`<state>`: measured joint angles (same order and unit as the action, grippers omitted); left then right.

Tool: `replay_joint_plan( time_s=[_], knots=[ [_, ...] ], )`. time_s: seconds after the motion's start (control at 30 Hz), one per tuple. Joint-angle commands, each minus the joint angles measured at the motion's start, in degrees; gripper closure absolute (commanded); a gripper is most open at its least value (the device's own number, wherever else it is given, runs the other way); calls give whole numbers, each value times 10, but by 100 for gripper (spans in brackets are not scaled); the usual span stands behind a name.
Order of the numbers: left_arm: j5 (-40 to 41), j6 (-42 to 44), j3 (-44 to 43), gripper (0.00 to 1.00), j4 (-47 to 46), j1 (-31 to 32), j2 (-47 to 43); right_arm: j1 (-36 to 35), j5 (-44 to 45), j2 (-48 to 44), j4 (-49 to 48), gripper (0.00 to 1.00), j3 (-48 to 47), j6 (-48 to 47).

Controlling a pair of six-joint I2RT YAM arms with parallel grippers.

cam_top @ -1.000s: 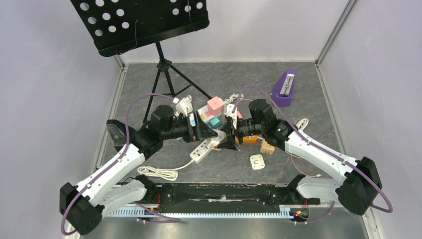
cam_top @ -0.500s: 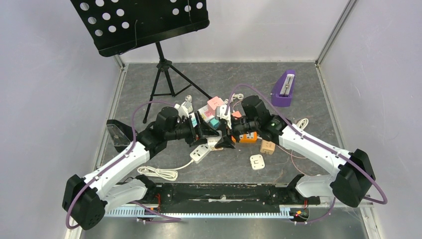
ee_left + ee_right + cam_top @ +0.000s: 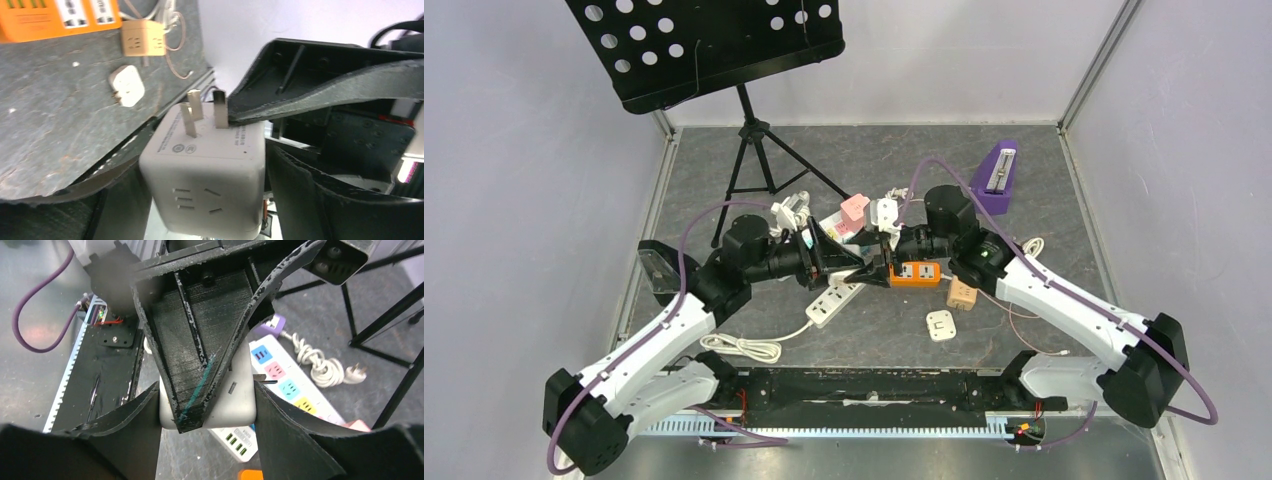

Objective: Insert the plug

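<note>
Plug (image 3: 202, 170) pinched in right tool (image 3: 206, 397); left tool (image 3: 205, 150) grip unclear; prongs (image 3: 192, 117) show in both wrist views.

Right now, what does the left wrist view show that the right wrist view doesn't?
Left wrist only: a tan cube and a small white adapter on the table.
Right wrist only: the white strip with coloured sockets and a coiled cord.
Both: the white cube adapter, with the right gripper shut on it and the left gripper around it.
</note>
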<state>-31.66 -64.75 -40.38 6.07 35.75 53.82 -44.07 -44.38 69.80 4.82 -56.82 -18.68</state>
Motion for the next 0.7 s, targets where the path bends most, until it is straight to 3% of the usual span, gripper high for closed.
replay_joint_plan(
  time_s=[0.0,0.13,0.2,0.23,0.3,0.37,0.47,0.6,0.67],
  knots=[
    [-41,-101,13,24,-111,2,-20,-1,-20,-9,-78,85,-3,12],
    [-40,-124,16,60,-130,2,-23,-1,-23,-5,-92,78,-5,28],
    [-37,-133,19,86,-140,2,-25,-1,17,-10,-102,55,-2,52],
    [-31,-139,19,97,-146,2,-26,-1,40,-15,-107,38,4,67],
    [-12,-153,19,98,-160,2,-29,-1,97,-33,-144,16,27,108],
    [22,-169,15,98,-167,2,-34,-2,151,-65,-214,7,67,156],
    [96,-196,9,98,-170,2,-50,-18,225,-105,-333,3,141,232],
    [169,-229,5,98,-164,3,-62,-119,431,-127,-417,4,192,192],
    [190,-238,4,98,-159,3,-62,-143,493,-122,-454,5,205,194]
  ],
)
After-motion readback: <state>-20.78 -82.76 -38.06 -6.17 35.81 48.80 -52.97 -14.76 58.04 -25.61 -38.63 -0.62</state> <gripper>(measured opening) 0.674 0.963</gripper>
